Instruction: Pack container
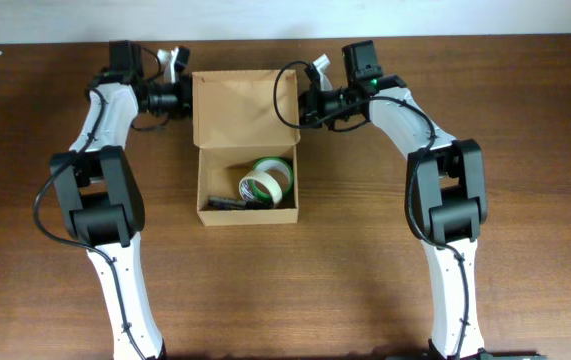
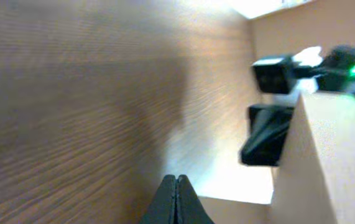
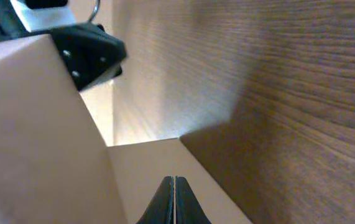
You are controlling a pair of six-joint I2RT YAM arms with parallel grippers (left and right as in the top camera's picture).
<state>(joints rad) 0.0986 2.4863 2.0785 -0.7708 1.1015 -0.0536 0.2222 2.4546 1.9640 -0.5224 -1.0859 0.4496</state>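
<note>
- Container (image 1: 220,172): sits at middle of table (image 1: 525,150), flap lid (image 1: 243,108) lying back toward far side, tape rolls (image 1: 267,180) inside.
- Left gripper (image 1: 183,98): pinched shut, empty, tip just beside flap's left edge. Risk: pushing harder than the other side, skewing the light box instead of folding the flap.
- Flap itself: likely to spring back open if let go early; possible jam against rolls if standing proud.
- Right gripper (image 1: 307,105): closed on nothing, at flap's right edge. Risk: black cable (image 1: 283,90) looped over flap corner, snagging.
</note>
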